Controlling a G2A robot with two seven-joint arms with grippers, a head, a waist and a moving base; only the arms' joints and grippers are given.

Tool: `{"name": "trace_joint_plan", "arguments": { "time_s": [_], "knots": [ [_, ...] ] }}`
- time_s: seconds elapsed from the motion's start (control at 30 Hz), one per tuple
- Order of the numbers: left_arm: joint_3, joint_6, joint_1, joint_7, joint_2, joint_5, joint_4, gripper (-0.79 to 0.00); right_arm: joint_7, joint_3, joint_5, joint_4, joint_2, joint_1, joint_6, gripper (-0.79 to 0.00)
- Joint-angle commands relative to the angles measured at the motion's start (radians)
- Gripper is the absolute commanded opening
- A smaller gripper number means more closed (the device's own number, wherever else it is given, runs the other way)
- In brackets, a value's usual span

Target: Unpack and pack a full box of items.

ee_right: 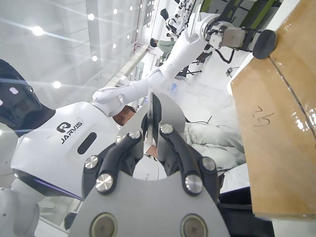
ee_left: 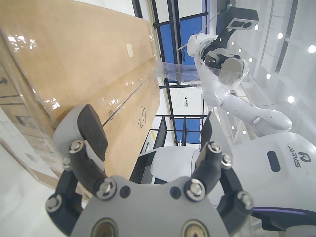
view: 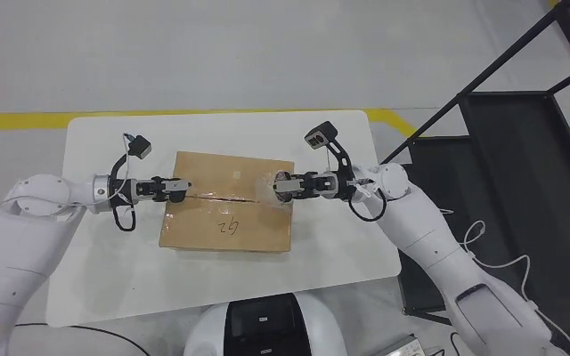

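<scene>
A closed cardboard box (view: 227, 203) lies in the middle of the white table (view: 343, 254), its top seam covered with clear tape. My left gripper (view: 176, 189) is at the box's left end, open, with one finger pad (ee_left: 92, 129) lying on the top by the seam. My right gripper (view: 281, 189) is at the box's right end, shut on a strip of clear tape (ee_left: 177, 73) that stretches from the seam's end to it. In the right wrist view the fingers (ee_right: 154, 122) pinch the thin film, with the box (ee_right: 271, 114) alongside.
A black metal rack (view: 499, 178) stands just past the table's right edge. A yellow floor line (view: 36, 118) runs behind the table. Bare tabletop lies in front of the box and at both ends.
</scene>
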Motion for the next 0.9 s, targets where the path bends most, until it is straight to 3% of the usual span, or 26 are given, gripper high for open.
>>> {"name": "trace_joint_plan", "arguments": {
  "time_s": [0.0, 0.3, 0.87],
  "knots": [
    [-0.005, 0.001, 0.004, -0.001, 0.0, 0.0, 0.0, 0.0, -0.004, -0.021, 0.001, 0.02, -0.01, 0.017, -0.004, -0.785],
    [-0.036, 0.005, 0.024, -0.003, 0.001, 0.001, -0.001, 0.0, -0.069, -0.122, -0.149, 0.123, -0.057, 0.101, -0.039, -0.785],
    [-0.079, 0.018, 0.05, -0.01, 0.0, 0.011, -0.01, 0.0, -0.069, -0.263, -0.163, 0.307, -0.156, 0.217, -0.026, -0.785]
  ]
}}
